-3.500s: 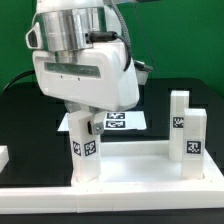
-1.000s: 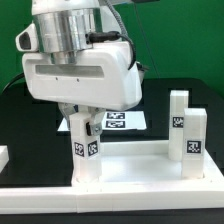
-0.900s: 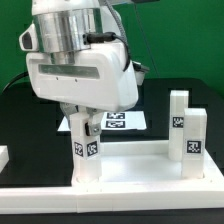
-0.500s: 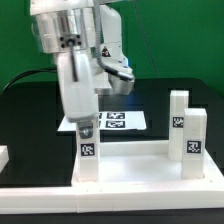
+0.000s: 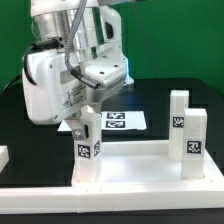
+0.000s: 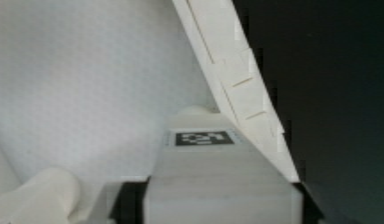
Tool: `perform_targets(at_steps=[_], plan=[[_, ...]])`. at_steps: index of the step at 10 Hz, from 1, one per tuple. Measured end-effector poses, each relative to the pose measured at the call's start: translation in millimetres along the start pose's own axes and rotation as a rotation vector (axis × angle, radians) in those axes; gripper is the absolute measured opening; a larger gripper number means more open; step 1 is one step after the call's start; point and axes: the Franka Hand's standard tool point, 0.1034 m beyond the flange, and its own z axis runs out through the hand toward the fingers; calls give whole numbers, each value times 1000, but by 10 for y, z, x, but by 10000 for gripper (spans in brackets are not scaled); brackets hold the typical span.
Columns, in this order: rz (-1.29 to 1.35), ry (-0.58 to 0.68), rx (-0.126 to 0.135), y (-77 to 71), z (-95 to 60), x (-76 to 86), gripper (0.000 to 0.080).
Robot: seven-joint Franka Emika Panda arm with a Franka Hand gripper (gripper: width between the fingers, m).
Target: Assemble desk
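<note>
The white desk tabletop [image 5: 140,168] lies flat at the front of the table. A square leg post [image 5: 88,150] with tags stands upright in its corner at the exterior view's left. My gripper [image 5: 88,118] reaches down from above and is shut on the top of this post. In the wrist view the post's top [image 6: 207,200] sits between my dark fingers [image 6: 139,200], above the tabletop [image 6: 82,90] and a tag [image 6: 203,138]. Two more leg posts [image 5: 190,140] stand upright at the exterior view's right, one behind the other [image 5: 179,108].
The marker board [image 5: 120,121] lies on the black table behind the tabletop. The end of a white part [image 5: 3,155] shows at the exterior view's left edge. A green wall stands behind.
My hand has turned about the upright post while staying on its top; its broad body now faces the exterior view's left. The posts and the tabletop have stayed in place.
</note>
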Motion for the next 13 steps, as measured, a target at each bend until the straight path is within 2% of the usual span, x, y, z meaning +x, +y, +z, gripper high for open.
perform_targets(at_steps=[1,2,3,4,5,9,11,13], plan=[[-50,1,0,1,6,0,290],[-213,15,-1,7,4,-13,384],[-444,27,0,10,10,-36,522],[-656,28,8,8,23,-40,610],[-721,28,6,12,31,-9,641],[-967,35,-1,11,34,1,649],[-1441,83,-32,-13,4,-44,649],[-1520,82,-34,-31,3,-8,649]])
